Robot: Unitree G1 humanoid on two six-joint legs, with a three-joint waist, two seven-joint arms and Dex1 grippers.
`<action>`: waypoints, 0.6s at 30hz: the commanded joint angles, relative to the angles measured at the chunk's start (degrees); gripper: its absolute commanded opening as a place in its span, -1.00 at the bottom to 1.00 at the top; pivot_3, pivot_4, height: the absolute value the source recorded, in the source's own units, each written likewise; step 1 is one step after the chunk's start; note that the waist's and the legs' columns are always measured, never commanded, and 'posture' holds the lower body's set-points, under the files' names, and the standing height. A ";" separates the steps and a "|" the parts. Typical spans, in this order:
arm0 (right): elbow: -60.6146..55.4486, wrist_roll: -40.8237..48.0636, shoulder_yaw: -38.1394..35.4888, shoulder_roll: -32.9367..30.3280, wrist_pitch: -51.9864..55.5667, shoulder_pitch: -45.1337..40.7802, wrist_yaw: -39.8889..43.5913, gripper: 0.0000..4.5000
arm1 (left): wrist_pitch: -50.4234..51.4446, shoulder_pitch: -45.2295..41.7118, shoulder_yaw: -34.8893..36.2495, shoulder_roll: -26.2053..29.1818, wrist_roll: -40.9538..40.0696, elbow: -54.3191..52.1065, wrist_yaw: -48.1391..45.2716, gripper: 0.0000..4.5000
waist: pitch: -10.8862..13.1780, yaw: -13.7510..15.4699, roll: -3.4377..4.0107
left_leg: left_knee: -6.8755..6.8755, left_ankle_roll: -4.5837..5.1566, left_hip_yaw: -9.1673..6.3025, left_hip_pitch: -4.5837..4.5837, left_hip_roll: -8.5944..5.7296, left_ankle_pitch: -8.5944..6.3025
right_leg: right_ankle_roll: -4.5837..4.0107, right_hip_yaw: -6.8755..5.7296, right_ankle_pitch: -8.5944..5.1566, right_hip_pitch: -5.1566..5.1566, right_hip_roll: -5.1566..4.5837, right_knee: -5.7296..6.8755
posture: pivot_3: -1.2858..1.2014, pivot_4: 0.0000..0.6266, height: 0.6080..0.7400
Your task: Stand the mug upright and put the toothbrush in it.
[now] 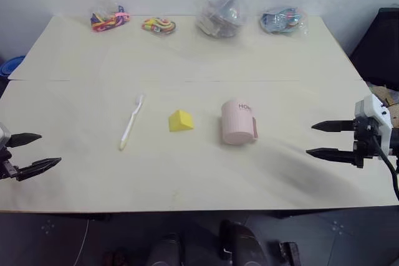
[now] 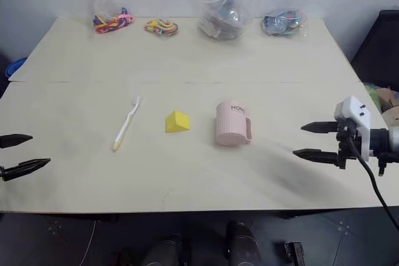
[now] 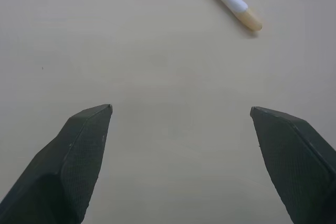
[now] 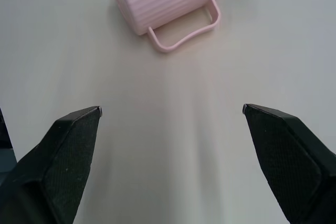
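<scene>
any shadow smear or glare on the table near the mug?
Left eye view: a soft dark shadow streak on the table runs from the mug toward the right gripper; no glare. Right wrist view: faint streaked shadows below the mug; mug sharp.

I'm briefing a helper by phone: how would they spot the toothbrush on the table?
Start at the pale table. Near its middle sits a yellow block, with the pink mug lying on one side. The toothbrush lies on the block's other side: slim, white, yellowish-tipped.
</scene>
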 commanded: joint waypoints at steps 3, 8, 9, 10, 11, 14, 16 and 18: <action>-2.31 1.44 -2.27 -0.21 0.62 0.06 -1.59 1.00 | 0.27 -0.62 0.52 -0.24 -0.15 -0.75 0.71 0.99 | 0.00 0.00 0.00 | 0.00 0.00 0.00 0.00 0.00 0.00 | 0.00 0.00 0.00 0.00 0.00 0.00 | 0.03 -0.52 1.00; -2.62 0.90 -1.59 -0.03 0.44 -0.11 -3.50 1.00 | 0.12 -0.62 0.56 -0.11 0.33 -0.93 1.23 0.99 | 0.00 -0.01 0.00 | 0.00 0.00 0.00 0.00 0.00 0.00 | 0.00 0.01 0.00 0.00 0.00 0.00 | 0.03 -0.52 1.00; -2.70 0.95 -1.57 0.04 0.44 -0.07 -3.67 1.00 | 0.17 -0.65 0.51 -0.08 0.36 -0.98 1.31 0.99 | 0.00 -0.01 0.00 | 0.00 0.00 0.00 0.00 0.00 0.00 | 0.00 0.01 0.00 0.00 0.00 0.00 | 0.03 -0.52 1.00; -2.76 1.01 -1.55 0.08 0.44 -0.05 -3.81 1.00 | 0.21 -0.68 0.47 -0.06 0.37 -1.01 1.37 0.99 | 0.00 -0.01 0.00 | 0.00 0.00 0.00 0.00 0.00 0.00 | 0.00 0.00 0.00 0.00 0.00 0.00 | 0.03 -0.52 1.00; -2.92 1.23 -1.58 0.13 0.65 -0.04 -3.94 1.00 | 0.37 -0.75 0.33 0.02 0.40 -1.03 1.44 0.99 | 0.00 -0.01 0.00 | 0.00 0.00 0.00 0.00 0.00 0.00 | 0.00 0.00 0.00 0.00 0.00 0.00 | 0.03 -0.52 1.00; -3.28 2.19 -1.85 0.13 1.89 0.00 -4.01 1.00 | 1.25 -1.05 -0.15 0.18 0.06 -1.30 1.33 0.99 | 0.00 0.00 0.00 | 0.00 0.00 0.00 0.00 0.00 0.00 | 0.00 0.00 0.00 0.00 0.01 0.01 | 0.03 -0.52 1.00; -3.32 2.55 -1.92 0.01 2.42 -0.01 -3.98 1.00 | 1.99 -1.63 -0.36 0.11 -0.29 -1.53 1.48 0.99 | 0.00 0.03 0.00 | 0.00 0.00 0.00 0.00 -0.01 0.00 | 0.00 0.00 0.00 0.00 0.00 0.01 | 0.03 -0.52 1.00; -3.27 2.90 -1.96 -0.14 3.10 -0.10 -4.05 1.00 | 2.81 -2.25 -0.60 -0.02 -0.63 -1.89 1.81 0.99 | 0.00 0.02 0.00 | 0.01 0.00 0.00 0.00 -0.01 0.00 | 0.00 0.00 0.00 0.00 0.00 0.01 | 0.03 -0.52 1.00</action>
